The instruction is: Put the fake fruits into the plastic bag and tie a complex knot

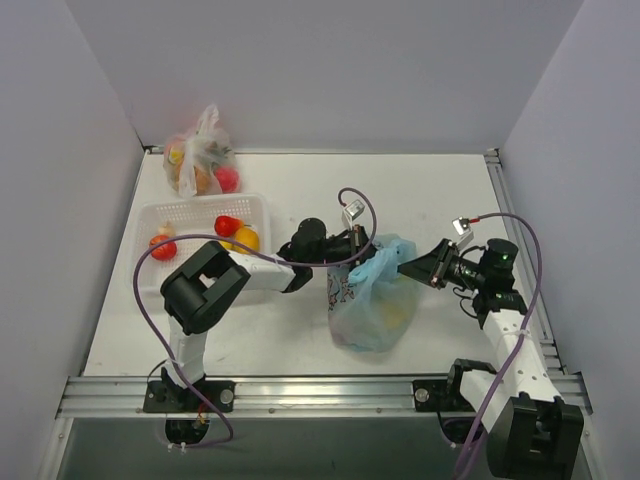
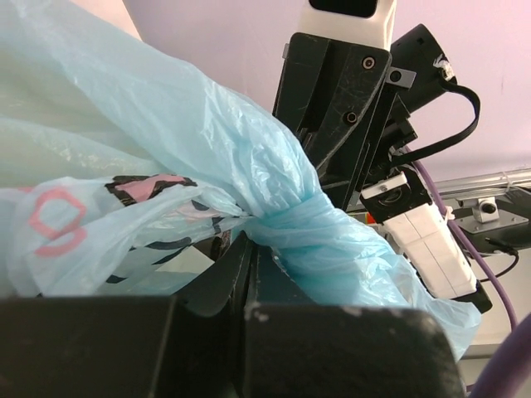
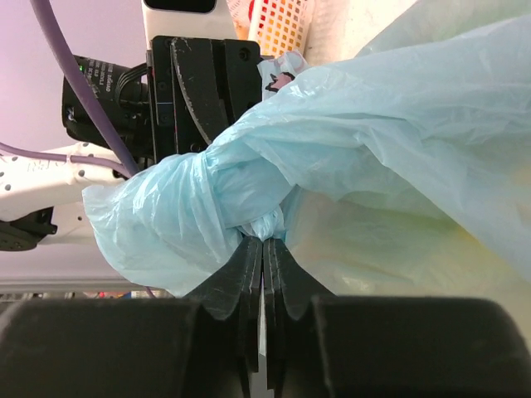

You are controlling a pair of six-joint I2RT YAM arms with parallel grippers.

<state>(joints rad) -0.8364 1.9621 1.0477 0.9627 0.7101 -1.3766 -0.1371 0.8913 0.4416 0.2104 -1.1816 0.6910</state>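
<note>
The light-blue plastic bag [image 1: 368,298] with cartoon prints stands at mid-table, and a yellowish fruit [image 1: 396,312] shows through its wall. My left gripper [image 1: 357,246] comes in from the left and is shut on gathered handle plastic [image 2: 286,217] at the bag's top. My right gripper [image 1: 410,266] comes in from the right and is shut on a small twisted lump of handle plastic [image 3: 267,225]. The two grippers face each other closely across the bag's top. I cannot tell whether that lump is a finished knot. Red [image 1: 227,225], orange [image 1: 246,238] and red [image 1: 163,247] fruits lie in the basket.
A white perforated basket [image 1: 190,213] sits at the left. A clear bag of orange and red fruits [image 1: 200,163] stands at the back left corner. White walls enclose the table on three sides. Purple cables loop over both arms.
</note>
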